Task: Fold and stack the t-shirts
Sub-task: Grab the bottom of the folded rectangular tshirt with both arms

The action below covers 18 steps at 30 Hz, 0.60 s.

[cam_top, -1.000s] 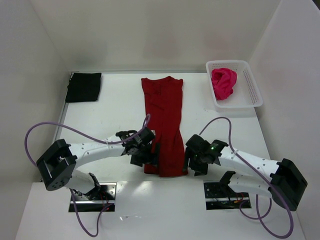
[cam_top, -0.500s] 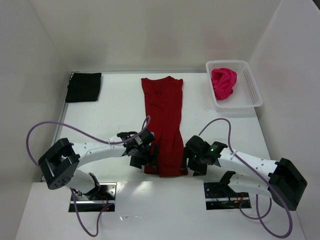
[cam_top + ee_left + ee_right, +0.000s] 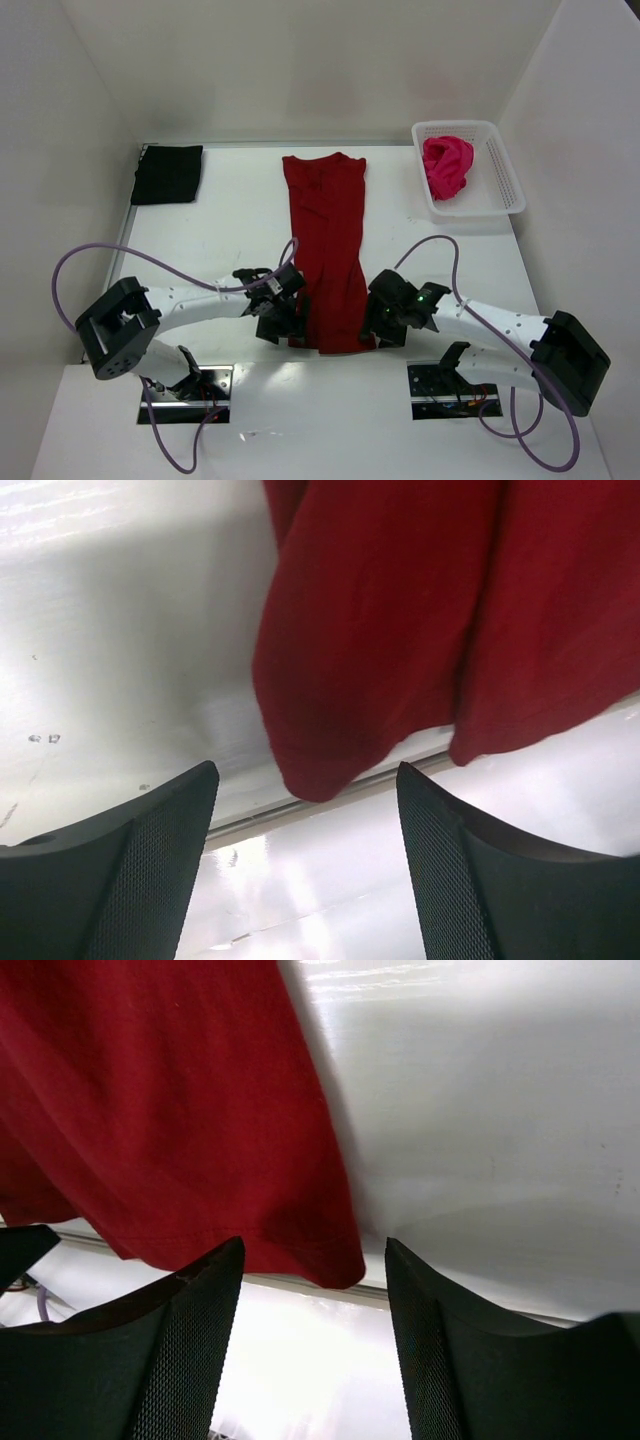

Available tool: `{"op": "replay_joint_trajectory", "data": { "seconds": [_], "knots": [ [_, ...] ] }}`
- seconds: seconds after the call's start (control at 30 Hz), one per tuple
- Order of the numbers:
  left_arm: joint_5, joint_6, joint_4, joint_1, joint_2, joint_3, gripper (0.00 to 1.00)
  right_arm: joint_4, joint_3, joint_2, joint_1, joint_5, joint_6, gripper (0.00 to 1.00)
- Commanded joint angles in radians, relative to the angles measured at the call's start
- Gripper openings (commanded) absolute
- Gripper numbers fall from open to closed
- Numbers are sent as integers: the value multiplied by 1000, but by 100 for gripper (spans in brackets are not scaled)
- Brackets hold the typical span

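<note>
1. Crimson t-shirt (image 3: 328,240) lies as a long strip at bench (image 3: 230,240) centre, hem toward 6 o'clock.
2. Left claw (image 3: 305,800) spread, straddling the hem's left corner, not pinching.
3. Right claw (image 3: 313,1265) spread around the right corner.
4. Black t-shirt (image 3: 167,174) folded flat, 10 o'clock.
5. Magenta t-shirt (image 3: 446,166) bunched in white lattice basket (image 3: 508,180), 2 o'clock.

The top external view looks steeply down from above and behind the arm bases (image 3: 185,385), which sit at the bottom of its frame, and takes in the whole table (image 3: 230,230) from afar. Each wrist view hangs close over the table, looking down past its own fingers (image 3: 130,880) along the frame's lower edge. All three share the near hem of the crimson t-shirt (image 3: 328,250): its left corner fills the left wrist view, its right corner the right, and both lie low centre in the top view
</note>
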Motion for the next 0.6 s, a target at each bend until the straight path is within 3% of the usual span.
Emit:
{"op": "replay_joint_trajectory", "data": {
  "seconds": [0.0,0.57],
  "knots": [
    [3,-17,13,-4,-10,-25,80,56,15,13,10,25,18,64],
    [-69,-46,78,-4,30,-34,79,94,-23,39,10,53,27,61]
  ]
}}
